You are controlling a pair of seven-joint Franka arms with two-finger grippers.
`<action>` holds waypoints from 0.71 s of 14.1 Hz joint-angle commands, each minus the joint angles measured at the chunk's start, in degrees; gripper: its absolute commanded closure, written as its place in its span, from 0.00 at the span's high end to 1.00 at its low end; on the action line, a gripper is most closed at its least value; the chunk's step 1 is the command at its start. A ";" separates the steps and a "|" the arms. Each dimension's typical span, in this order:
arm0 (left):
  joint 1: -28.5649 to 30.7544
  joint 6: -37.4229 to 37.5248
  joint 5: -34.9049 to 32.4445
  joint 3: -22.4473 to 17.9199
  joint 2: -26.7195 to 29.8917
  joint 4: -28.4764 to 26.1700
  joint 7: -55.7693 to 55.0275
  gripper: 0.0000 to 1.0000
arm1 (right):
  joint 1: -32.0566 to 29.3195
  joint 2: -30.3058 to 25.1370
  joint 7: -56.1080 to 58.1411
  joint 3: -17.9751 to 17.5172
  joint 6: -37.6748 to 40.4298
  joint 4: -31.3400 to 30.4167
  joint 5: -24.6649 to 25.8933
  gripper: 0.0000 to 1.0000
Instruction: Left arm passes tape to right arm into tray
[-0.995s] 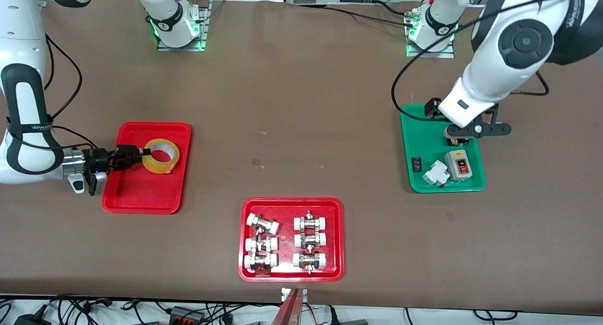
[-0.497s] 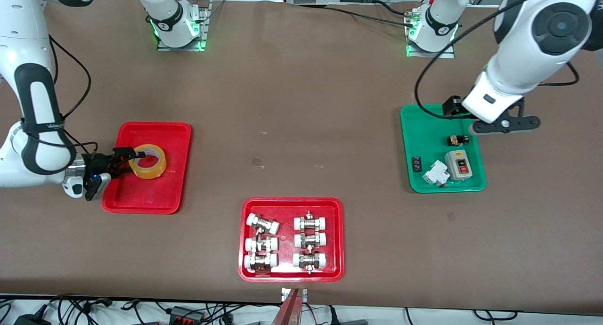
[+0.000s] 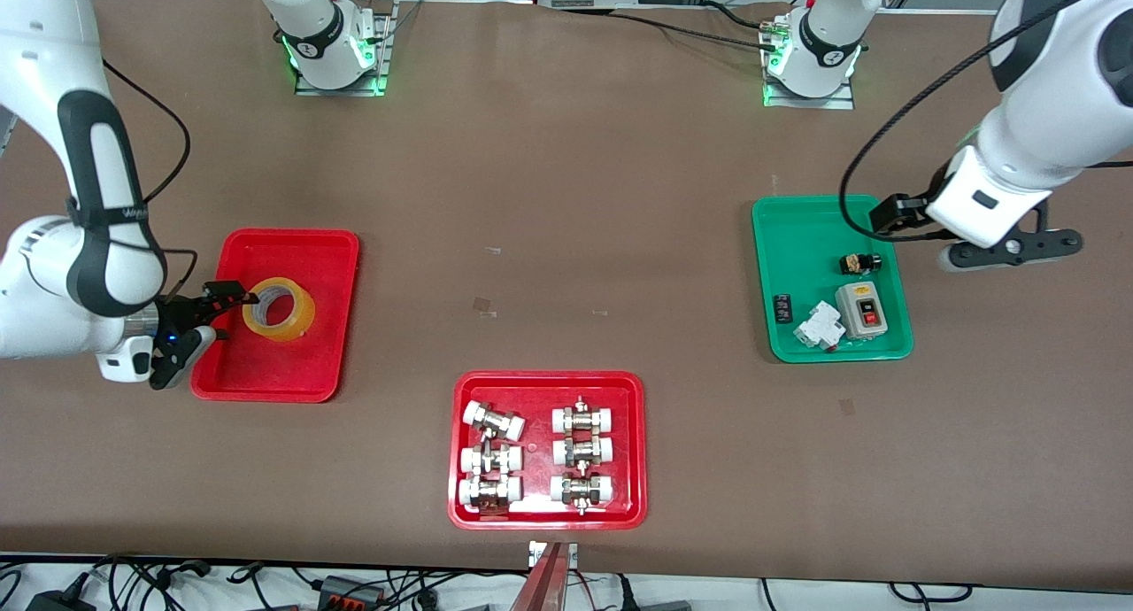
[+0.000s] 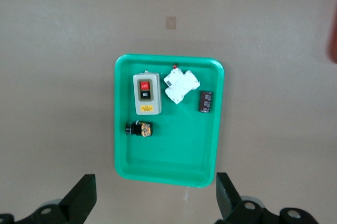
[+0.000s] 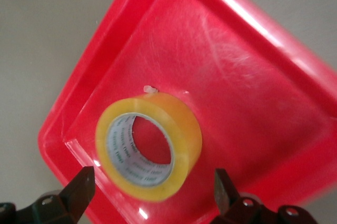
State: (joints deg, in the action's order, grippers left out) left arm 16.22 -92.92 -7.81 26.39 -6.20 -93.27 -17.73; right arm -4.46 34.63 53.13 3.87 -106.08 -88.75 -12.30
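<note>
Here, one roll of yellow packing tape (image 3: 279,307) lies flat in the plain red tray (image 3: 292,381) near the right arm's end of the table. The right gripper (image 3: 215,308) hovers just beside it, fingers spread and empty. The left gripper (image 4: 154,202), also spread and empty, hangs near one green tray (image 3: 797,239) holding four electrical parts.

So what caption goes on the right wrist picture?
Yellow tape lies in the red tray, just beyond the open right pincer.

We see the tape (image 3: 280,308) lying in the tray (image 3: 292,379), toward the right arm's end of the bench (image 3: 566,195).
</note>
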 commanded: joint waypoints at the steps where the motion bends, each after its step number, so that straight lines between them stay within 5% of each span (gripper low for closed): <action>1: 1.35 1.16 -0.90 -0.11 -1.97 2.74 5.75 1.00 | 3.48 -9.55 -10.81 0.70 0.52 -4.49 5.08 1.00; 3: 1.36 0.99 -0.46 -2.03 -1.36 1.08 6.57 1.00 | 5.68 -15.27 -20.65 0.70 2.71 -6.86 6.50 1.00; 7: -8.22 -4.09 2.53 -13.64 4.60 -7.34 6.57 1.00 | 10.51 -24.94 -38.78 0.44 9.29 -8.02 10.80 1.00; 10: -8.31 -2.02 2.27 -14.17 0.16 0.06 10.33 1.00 | 11.67 -32.32 -47.05 0.18 13.88 -9.93 10.81 1.00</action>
State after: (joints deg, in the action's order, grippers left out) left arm 8.57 -96.03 -6.39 13.68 -5.06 -96.69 -11.44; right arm 6.59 8.58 10.95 3.84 -93.44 -94.33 -2.53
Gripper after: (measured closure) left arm 0.000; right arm 0.000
